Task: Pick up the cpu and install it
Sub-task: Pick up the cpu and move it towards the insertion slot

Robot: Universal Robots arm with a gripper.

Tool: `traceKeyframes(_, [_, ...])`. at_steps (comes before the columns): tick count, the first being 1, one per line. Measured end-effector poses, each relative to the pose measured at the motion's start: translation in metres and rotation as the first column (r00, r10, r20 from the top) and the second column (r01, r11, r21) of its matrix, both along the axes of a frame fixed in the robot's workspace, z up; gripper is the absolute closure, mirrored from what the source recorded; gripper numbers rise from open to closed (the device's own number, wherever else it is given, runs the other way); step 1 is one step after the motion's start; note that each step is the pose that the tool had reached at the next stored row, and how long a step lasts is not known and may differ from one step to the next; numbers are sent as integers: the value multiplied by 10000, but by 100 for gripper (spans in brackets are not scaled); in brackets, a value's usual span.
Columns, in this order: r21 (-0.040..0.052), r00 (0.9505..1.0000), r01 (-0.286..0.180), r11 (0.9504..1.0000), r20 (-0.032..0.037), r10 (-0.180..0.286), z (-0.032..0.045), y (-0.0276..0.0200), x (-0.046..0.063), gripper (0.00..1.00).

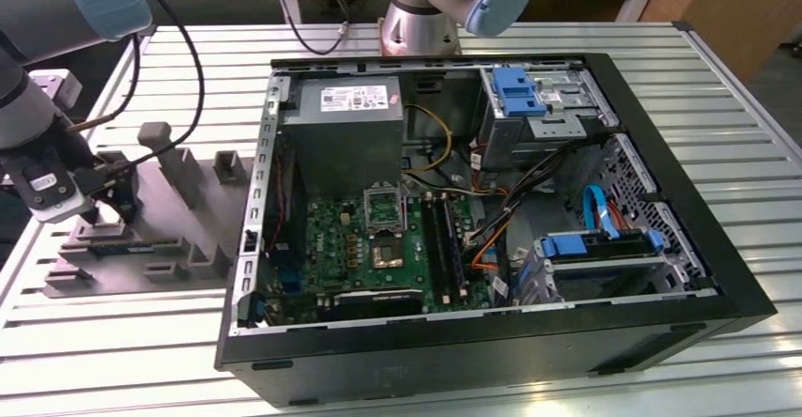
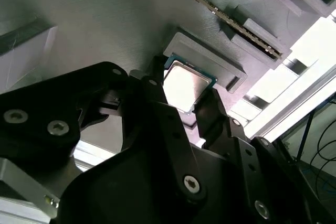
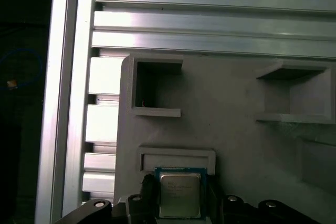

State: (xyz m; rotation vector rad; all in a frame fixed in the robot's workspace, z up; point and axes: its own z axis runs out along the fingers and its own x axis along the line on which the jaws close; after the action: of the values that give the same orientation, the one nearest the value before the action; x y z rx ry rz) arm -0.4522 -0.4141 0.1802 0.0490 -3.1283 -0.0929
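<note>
The cpu is a small square chip with a silvery top and a green rim. It sits between my gripper's two black fingers, which press on its opposite edges. In the first wrist view the cpu hangs just off a raised grey pocket of the parts holder, gripper shut on it. In the exterior view my gripper is at the far left over the grey holder. The green motherboard, with its socket, lies inside the open computer case.
The black case fills the middle of the slatted metal table, holding a grey power supply, blue drive brackets and loose cables. A memory stick lies on the holder. Black cables trail from my arm at the exterior view's left.
</note>
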Motion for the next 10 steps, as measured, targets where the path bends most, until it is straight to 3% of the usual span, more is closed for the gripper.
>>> traceKeyframes(5, [6, 10000, 0, 10000, 0, 0, 7, 0, 0, 51])
traceKeyframes(7, [6, 10000, 0, 10000, -1, 0, 8, 0, 0, 44])
traceKeyframes(10, [12, 10000, 0, 10000, -2, 0, 13, 0, -1, 44])
